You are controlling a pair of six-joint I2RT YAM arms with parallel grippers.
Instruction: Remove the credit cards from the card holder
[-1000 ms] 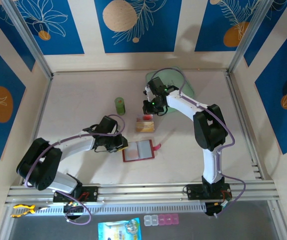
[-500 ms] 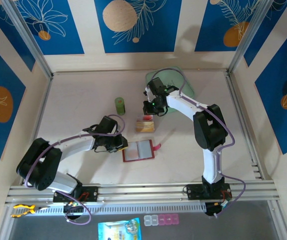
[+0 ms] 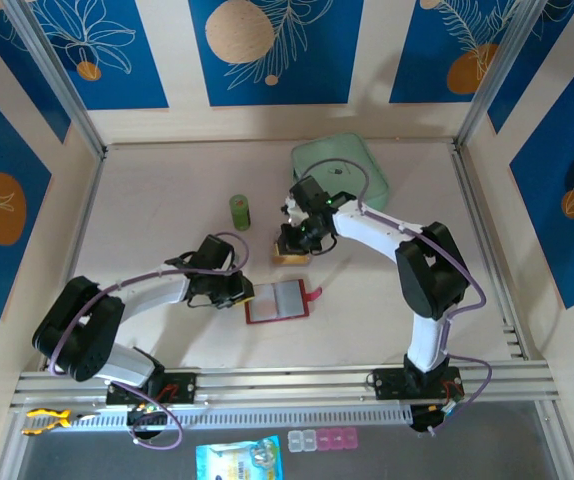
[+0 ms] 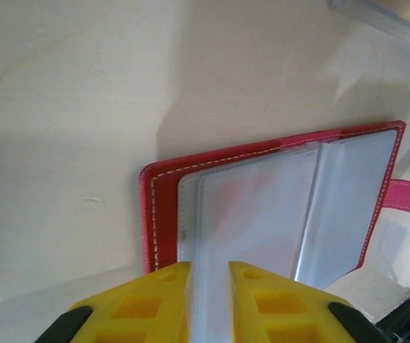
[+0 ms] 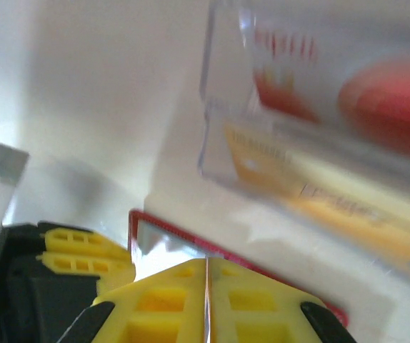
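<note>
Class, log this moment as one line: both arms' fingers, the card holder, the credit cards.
left fingers: slightly open at card holder edge | right fingers: nearly shut, over credit cards | card holder: lying open | credit cards: outside it, far side

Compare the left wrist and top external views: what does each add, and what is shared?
Left wrist: white stitching on the card holder's red edge, and the left gripper slightly open over a clear sleeve. Top external: the right gripper at the credit cards, a green cylinder, a mint pouch. Both: the open holder and left gripper.

cards (image 3: pixel 289 256) behind holder (image 3: pixel 277 300), pouch (image 3: pixel 355 160) farther back
</note>
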